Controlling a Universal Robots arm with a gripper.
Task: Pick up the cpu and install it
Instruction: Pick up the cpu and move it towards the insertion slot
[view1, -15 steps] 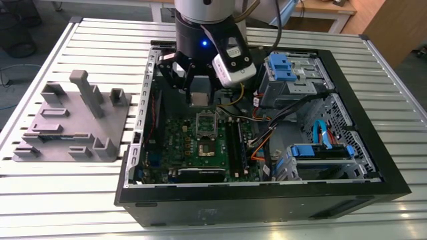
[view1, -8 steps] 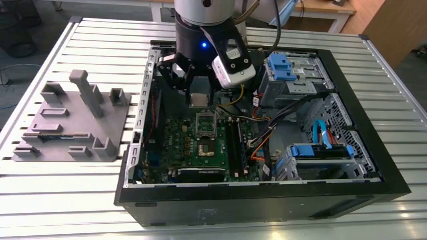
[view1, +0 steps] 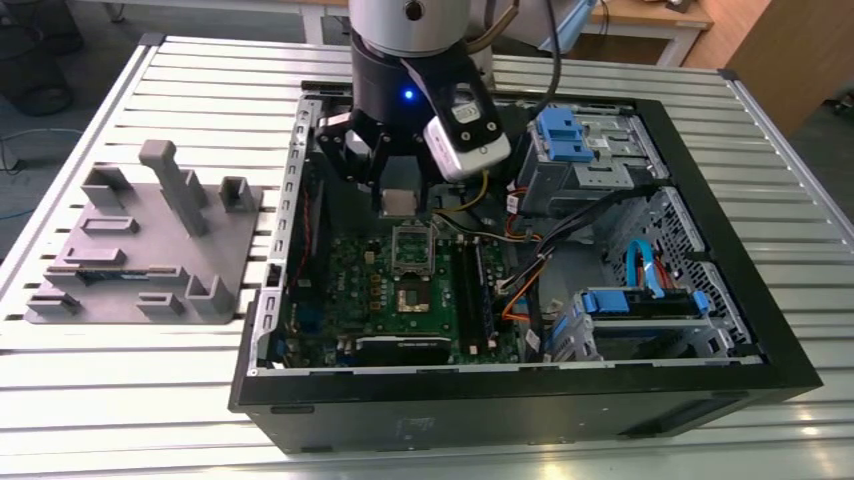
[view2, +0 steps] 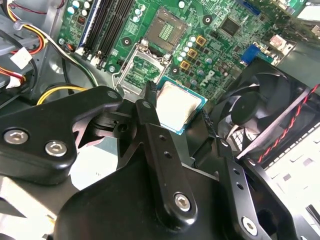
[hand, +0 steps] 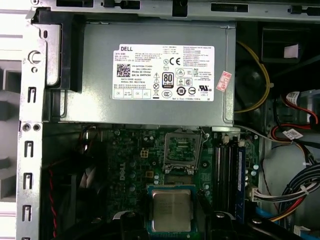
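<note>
The gripper (view2: 179, 114) clamps the cpu (view2: 176, 105) level, silvery face up, above the motherboard (view2: 220, 47)

Arm (view1: 407, 50) stands vertical over the open computer case (view1: 534, 400). Claw (view1: 396, 195) points straight down inside the case, jaws closed on opposite edges of the cpu (view1: 396, 204), held level above the case floor.

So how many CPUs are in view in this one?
1. The cpu is gripped in the hand, above the motherboard near the open socket. The grey fixture has slots that might hide another.
</note>
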